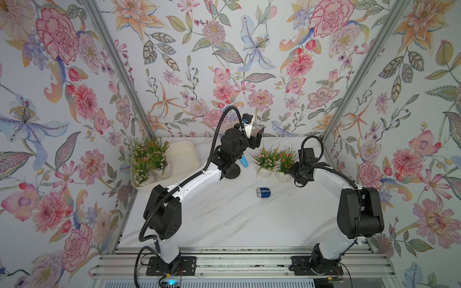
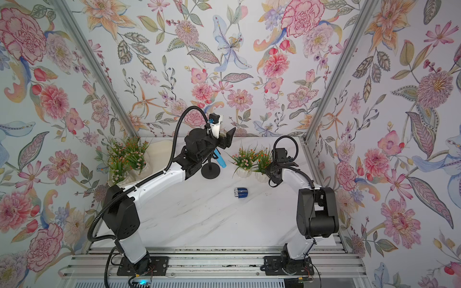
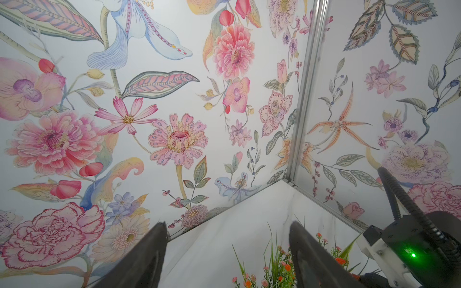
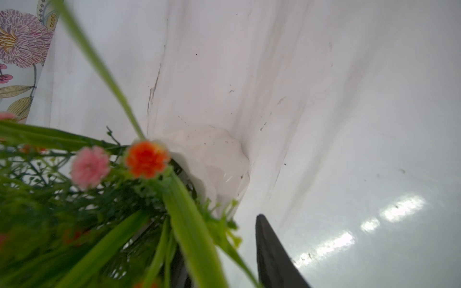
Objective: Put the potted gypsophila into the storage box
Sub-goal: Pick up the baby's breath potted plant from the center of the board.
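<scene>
Blurred gypsophila (image 4: 87, 212) half-hides right fingers (image 4: 273, 261).

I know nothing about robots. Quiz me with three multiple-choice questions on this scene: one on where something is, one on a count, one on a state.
1. Where is the small blue cylinder?
A lying on the table
B inside a flowerpot
C clamped in a gripper

2. How many potted plants stand outside the box?
A none
B two
C five

3. The left gripper is:
A shut on a pot
B open and empty
C out of sight

Answers:
1 A: the cylinder lies alone on the tabletop.
2 B: both top views show two pots side by side.
3 B: its fingers stand apart with nothing between them.
</scene>
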`<action>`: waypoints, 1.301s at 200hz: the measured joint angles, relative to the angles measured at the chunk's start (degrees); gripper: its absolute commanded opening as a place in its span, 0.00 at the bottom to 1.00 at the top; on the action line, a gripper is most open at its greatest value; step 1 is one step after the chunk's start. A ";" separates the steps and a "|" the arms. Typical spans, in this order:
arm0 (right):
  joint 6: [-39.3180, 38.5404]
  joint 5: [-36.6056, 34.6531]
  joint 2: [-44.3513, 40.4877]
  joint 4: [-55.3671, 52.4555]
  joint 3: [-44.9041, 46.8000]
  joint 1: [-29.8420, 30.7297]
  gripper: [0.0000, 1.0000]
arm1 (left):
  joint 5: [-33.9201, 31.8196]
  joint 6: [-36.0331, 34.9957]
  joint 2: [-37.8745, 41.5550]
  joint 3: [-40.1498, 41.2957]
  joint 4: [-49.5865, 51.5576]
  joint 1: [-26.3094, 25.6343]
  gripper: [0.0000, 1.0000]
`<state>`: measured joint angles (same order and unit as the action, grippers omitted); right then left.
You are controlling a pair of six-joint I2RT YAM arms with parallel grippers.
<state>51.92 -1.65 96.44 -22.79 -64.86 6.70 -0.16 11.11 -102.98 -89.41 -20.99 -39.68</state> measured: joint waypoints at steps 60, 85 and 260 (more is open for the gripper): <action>0.00 -0.52 2.95 -0.15 -2.29 0.37 0.28 | -0.07 0.02 0.00 -0.04 0.37 0.11 0.79; -0.04 -0.57 4.70 -0.37 -3.65 0.44 0.22 | -0.24 0.02 0.00 -0.04 0.33 0.20 0.78; -7.96 -6.10 -9.55 -8.55 -2.36 0.85 0.05 | -6.38 1.53 11.87 11.32 0.46 -0.09 0.78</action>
<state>43.97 -7.75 86.89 -31.33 -67.22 7.55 -6.55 12.64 -91.11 -78.08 -20.53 -39.77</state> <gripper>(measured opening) 0.078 0.784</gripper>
